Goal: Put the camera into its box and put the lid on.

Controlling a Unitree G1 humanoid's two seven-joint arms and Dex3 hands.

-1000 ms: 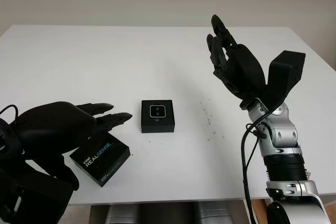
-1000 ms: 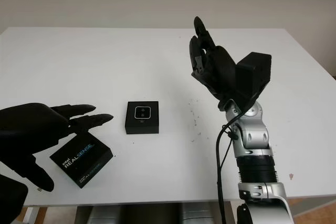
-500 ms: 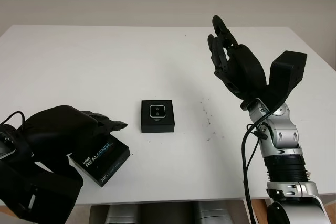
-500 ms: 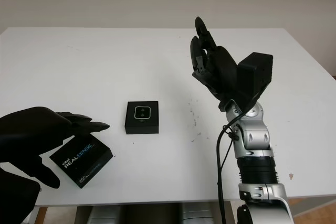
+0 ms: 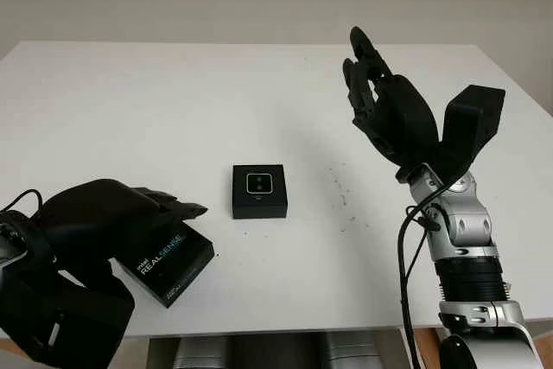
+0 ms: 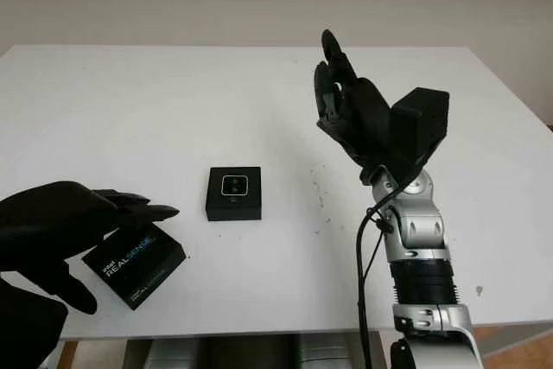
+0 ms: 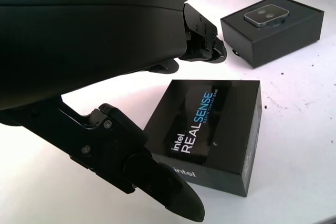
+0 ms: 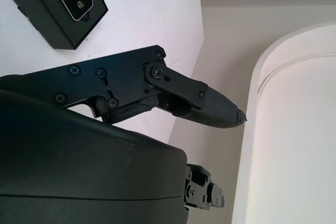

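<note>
From the head, the camera sat in its box mid-table; my left hand, open, hovered over the lid near the front edge. My right hand was raised, open. At the left wrist, my fingers risked nudging the lid off that edge.

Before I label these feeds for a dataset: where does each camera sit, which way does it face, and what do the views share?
Left eye and right eye views: on the head, looking forward and down at the white table; the right arm rises from the bottom edge, the left comes in from the left edge.
Left wrist view: on the left wrist, looking past the open left hand hovering over the lid.
Right wrist view: on the raised right wrist, looking down past the open right hand.
Shared: every view shows the box with the camera in it.
</note>
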